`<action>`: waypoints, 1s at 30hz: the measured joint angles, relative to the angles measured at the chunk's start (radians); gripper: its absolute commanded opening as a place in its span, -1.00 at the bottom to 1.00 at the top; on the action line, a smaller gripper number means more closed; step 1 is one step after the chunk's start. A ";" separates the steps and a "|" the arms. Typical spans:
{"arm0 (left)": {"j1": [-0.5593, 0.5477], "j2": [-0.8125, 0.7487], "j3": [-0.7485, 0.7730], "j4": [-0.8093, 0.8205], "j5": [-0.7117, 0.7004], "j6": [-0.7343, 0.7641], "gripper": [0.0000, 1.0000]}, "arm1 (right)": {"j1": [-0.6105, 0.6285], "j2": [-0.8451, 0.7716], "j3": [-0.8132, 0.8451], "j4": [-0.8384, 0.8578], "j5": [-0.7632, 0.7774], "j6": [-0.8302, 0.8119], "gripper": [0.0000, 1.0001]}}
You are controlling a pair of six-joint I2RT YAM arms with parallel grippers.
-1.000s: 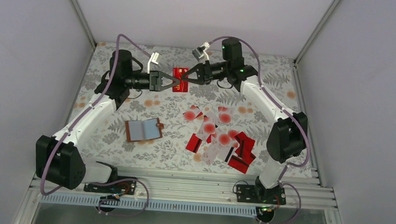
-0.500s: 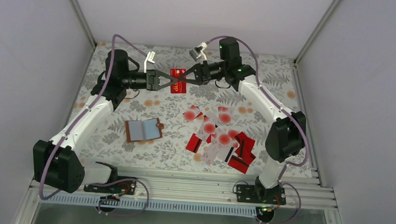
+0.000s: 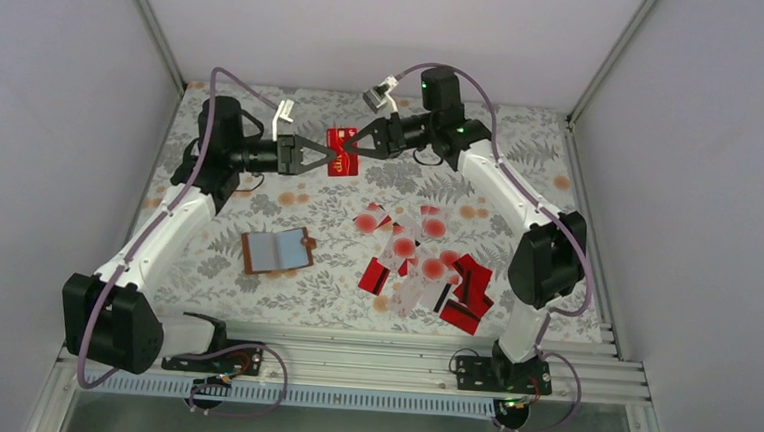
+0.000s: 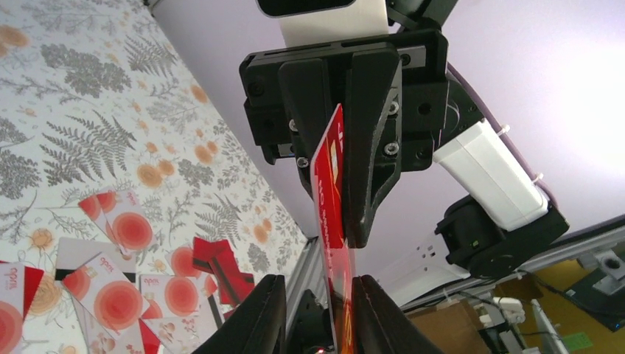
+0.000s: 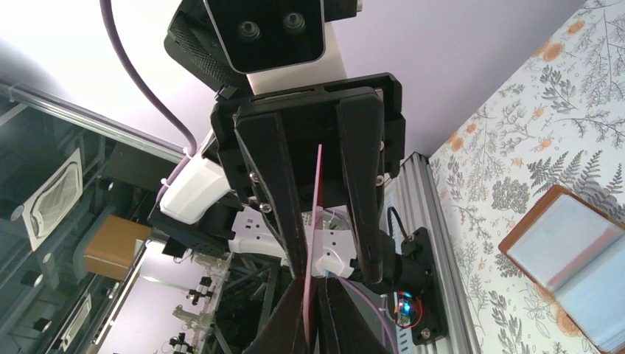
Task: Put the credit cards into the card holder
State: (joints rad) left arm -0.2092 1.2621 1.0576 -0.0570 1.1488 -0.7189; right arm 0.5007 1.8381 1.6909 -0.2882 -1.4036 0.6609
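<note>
Top view: a hand-over is taking place above the far part of the surface (image 3: pixel 522 149). The right pincer (image 3: pixel 354 148) is pinching a red card (image 3: pixel 342 153) with gold lettering, possibly "VIP". The left pincer (image 3: pixel 331 154) is straddling the card, spread. The card holder (image 3: pixel 276 251) is lying open, well apart from them, and the other credit cards (image 3: pixel 420 263) are lying heaped.

Left wrist view: the red card (image 4: pixel 329 192) is hanging between the left fingers (image 4: pixel 267 313). Print on the white cards (image 4: pixel 110 295) is unreadable.

Right wrist view: gaps are showing either side of the red card (image 5: pixel 318 199). Next, I judge, the left pincer needs closing squarely before the right lets go.

Both arms aloft, tip to tip — left gripper (image 3: pixel 332 154) ajar, right gripper (image 3: pixel 352 151) clamped.
</note>
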 measured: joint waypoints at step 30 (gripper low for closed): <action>0.123 -0.124 -0.094 -0.799 -0.616 0.285 -0.95 | 0.125 0.227 0.014 -0.291 0.350 -0.178 0.08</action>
State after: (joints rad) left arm -0.0860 1.1378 0.9634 -0.8558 0.5327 -0.4339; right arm 0.6258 2.0647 1.7054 -0.5789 -1.0534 0.4831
